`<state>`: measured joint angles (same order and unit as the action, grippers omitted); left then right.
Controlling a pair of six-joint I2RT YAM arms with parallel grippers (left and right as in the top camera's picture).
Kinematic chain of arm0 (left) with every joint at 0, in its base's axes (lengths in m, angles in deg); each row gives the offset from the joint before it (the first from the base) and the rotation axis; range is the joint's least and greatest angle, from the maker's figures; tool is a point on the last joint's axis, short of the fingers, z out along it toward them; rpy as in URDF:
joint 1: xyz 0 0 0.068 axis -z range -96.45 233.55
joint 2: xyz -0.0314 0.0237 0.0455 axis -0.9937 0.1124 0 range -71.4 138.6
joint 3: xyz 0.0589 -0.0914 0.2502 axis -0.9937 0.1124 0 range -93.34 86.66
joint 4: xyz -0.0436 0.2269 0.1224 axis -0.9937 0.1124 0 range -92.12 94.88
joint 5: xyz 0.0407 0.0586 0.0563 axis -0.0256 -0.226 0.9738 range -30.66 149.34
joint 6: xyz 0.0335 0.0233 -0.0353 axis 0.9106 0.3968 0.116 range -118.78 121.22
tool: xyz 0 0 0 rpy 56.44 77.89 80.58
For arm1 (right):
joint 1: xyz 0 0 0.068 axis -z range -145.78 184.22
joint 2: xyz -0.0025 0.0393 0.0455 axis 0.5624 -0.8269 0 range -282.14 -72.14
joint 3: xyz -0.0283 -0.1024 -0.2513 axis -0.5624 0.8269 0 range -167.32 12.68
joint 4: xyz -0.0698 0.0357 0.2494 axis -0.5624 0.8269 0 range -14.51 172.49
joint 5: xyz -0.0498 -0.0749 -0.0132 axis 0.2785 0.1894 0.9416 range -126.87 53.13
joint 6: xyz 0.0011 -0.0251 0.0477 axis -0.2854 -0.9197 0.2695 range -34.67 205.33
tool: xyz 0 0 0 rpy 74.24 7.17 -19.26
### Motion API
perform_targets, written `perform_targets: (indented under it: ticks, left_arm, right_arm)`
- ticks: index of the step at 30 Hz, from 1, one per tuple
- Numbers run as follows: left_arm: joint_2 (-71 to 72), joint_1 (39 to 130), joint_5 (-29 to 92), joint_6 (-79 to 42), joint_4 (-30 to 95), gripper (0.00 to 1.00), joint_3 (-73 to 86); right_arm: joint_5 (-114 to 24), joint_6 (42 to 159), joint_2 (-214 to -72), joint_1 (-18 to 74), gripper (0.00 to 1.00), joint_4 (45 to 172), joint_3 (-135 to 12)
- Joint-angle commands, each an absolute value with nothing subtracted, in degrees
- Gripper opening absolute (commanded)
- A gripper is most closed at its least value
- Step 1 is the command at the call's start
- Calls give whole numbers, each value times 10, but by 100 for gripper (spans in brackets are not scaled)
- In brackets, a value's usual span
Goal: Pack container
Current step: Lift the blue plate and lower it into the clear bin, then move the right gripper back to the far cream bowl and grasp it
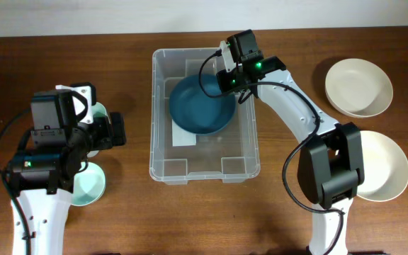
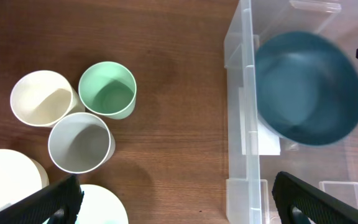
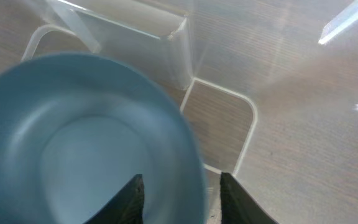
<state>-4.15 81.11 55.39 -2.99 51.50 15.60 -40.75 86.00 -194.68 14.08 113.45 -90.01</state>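
The clear container (image 1: 159, 113) stands at the table's middle, a white label (image 1: 184, 136) on its bottom. A dark blue bowl (image 1: 200, 106) is inside it, tilted toward the far side and blurred. My right gripper (image 1: 227, 76) is over the bowl's far right rim. In the right wrist view its fingers (image 3: 182, 199) straddle the rim of the bowl (image 3: 79, 143), one inside and one outside, with a gap to the outer finger. My left gripper (image 2: 179, 199) is open and empty above bare table, left of the container (image 2: 241, 124).
Left of the container stand a green cup (image 2: 107, 90), a cream cup (image 2: 42, 98) and a grey cup (image 2: 79, 142), with a mint bowl (image 1: 87, 185) nearer the front. Two cream bowls (image 1: 358, 86) (image 1: 384, 166) sit at the right.
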Motion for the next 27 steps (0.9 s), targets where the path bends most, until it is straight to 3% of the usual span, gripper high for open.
perform_targets:
  ticks: [1, 14, 19, 21, 27]
  left_arm:
    - [-39, 808, 564, -37, 516, 99, 145]
    - [-39, 808, 564, -37, 516, 100, 145]
    - [-39, 808, 564, -37, 516, 100, 145]
    - [-39, 808, 564, -37, 516, 99, 145]
    - [-39, 808, 564, -37, 515, 99, 145]
  right_arm:
    - [-400, 862, -1943, 140, 38, 1139, -907]
    - [-391, 878, -1772, 194, 59, 1215, -979]
    - [-392, 930, -1721, 310, 61, 1265, -979]
    - [-392, 970, -1724, 393, 67, 1300, -978]
    - [-422, 983, -1766, 529, 85, 1318, -975]
